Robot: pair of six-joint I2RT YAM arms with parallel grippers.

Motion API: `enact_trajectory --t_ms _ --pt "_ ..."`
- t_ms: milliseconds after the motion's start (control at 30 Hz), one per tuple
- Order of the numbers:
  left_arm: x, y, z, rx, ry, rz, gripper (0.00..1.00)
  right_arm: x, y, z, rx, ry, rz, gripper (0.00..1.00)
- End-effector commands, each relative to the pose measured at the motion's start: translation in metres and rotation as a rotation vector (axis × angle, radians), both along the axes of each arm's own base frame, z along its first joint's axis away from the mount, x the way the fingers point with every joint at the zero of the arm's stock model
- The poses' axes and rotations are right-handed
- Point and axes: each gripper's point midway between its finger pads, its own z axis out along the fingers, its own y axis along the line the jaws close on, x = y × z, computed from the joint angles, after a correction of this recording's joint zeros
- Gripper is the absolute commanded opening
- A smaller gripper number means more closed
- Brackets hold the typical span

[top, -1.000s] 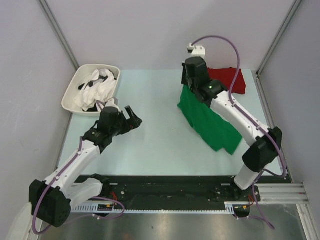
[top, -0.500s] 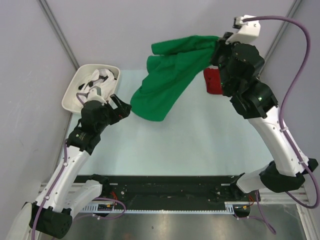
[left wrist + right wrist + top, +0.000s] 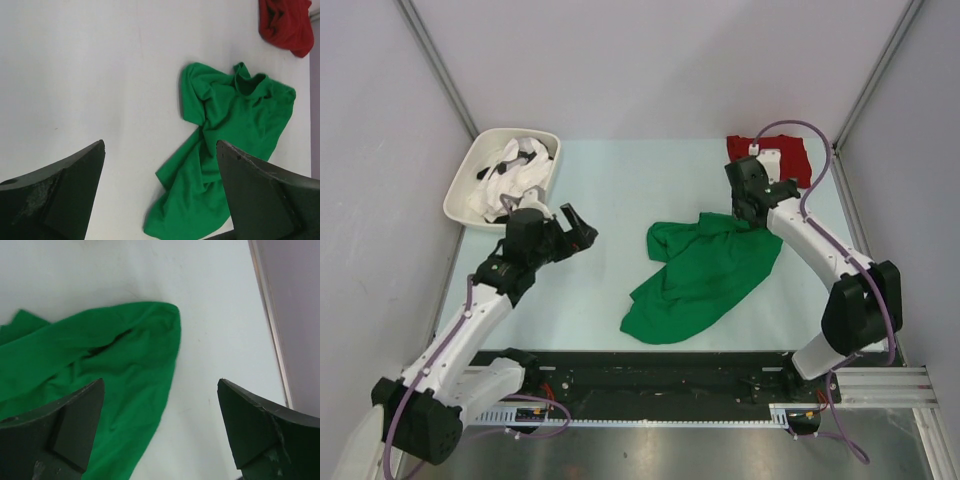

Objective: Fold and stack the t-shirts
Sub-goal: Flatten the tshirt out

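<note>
The green t-shirt (image 3: 700, 275) lies mid-table, a soft, crumpled heap of rumpled folds. The dark red t-shirt (image 3: 782, 158) sits folded at the far right corner. The right gripper (image 3: 752, 212) hovers over the green cloth's far edge, fingers spread and empty. The left gripper (image 3: 582, 232) is likewise spread, near a white tray (image 3: 460, 195) of pale cloths.

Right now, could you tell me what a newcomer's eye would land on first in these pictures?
First, the bright green t-shirt, crumpled mid-table, lying free below the open right gripper. Then the dark red t-shirt, folded in the far right corner, and the white bin of white cloths at far left, near the open, empty left gripper.
</note>
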Motion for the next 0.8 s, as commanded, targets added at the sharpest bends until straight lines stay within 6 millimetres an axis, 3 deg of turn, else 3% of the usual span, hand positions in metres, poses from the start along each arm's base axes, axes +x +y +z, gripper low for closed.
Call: enact_trajectory --t_ms 0,33,100,133,200,233,267,333,400,500,533,767 --pt "0.012 -0.043 -0.006 -0.031 0.009 -0.115 0.97 0.011 0.028 0.087 0.123 -0.292 0.058 1.00" --pt "0.016 -0.052 -0.003 -0.035 0.008 -0.136 0.97 0.010 0.033 0.093 0.142 -0.308 0.077 1.00" --pt "0.024 -0.074 -0.016 -0.023 0.034 -0.184 0.97 0.009 0.047 0.092 0.165 -0.305 0.114 1.00" --pt "0.031 -0.083 -0.012 -0.026 0.025 -0.199 0.97 0.009 0.050 0.088 0.165 -0.295 0.121 1.00" --pt "0.039 -0.103 -0.032 -0.013 0.082 -0.247 0.97 0.005 0.059 0.079 0.150 -0.261 0.135 1.00" --pt "0.048 -0.113 -0.025 -0.019 0.075 -0.258 0.97 0.004 0.059 0.074 0.142 -0.248 0.131 1.00" --pt "0.050 -0.123 -0.047 0.004 0.134 -0.277 0.96 0.004 0.062 0.067 0.129 -0.227 0.133 1.00" --pt "0.056 -0.138 -0.050 0.014 0.149 -0.291 0.95 0.001 0.062 0.057 0.116 -0.203 0.128 1.00" --pt "0.060 -0.146 -0.072 0.032 0.207 -0.291 0.90 -0.001 0.062 0.055 0.117 -0.207 0.129 1.00" --pt "0.064 -0.154 -0.085 0.038 0.245 -0.296 0.83 -0.003 0.060 0.051 0.118 -0.212 0.130 1.00" --pt "0.065 -0.156 -0.099 0.058 0.286 -0.295 0.82 -0.004 0.060 0.049 0.123 -0.209 0.130 1.00" --pt "0.065 -0.172 -0.141 0.138 0.387 -0.335 0.72 -0.003 0.064 0.039 0.134 -0.196 0.140 1.00"
